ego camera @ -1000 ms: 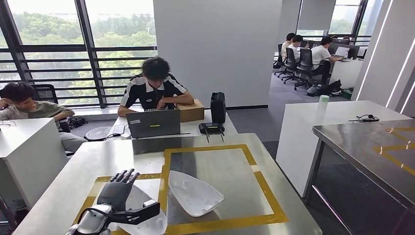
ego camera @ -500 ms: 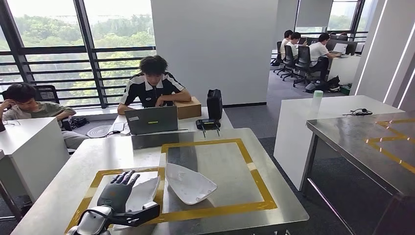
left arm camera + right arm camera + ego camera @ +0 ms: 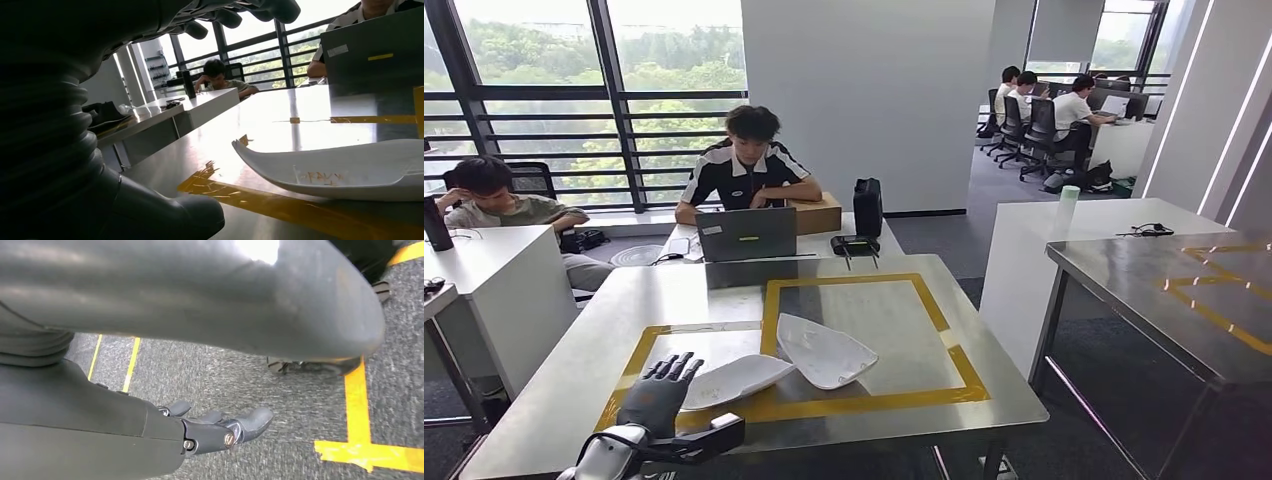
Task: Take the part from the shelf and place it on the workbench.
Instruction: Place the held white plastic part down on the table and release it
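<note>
Since a second ago my view has pulled back from the workbench point(image 3: 724, 290), and my left hand point(image 3: 656, 400) has come off the white part point(image 3: 736, 378): then my palm lay over it, now the part lies on the bench by itself, across the yellow tape point(image 3: 864, 402), just beside a second white shell point(image 3: 826, 352). My left hand hovers near the part's end, fingers spread, holding nothing. From my left wrist, the part's far end is cut off at the frame edge, and faint orange lettering on it is too small to read. My right hand point(image 3: 220, 430) hangs over grey carpet; its fingers look loosely extended and empty, though my arm hides most of it.
</note>
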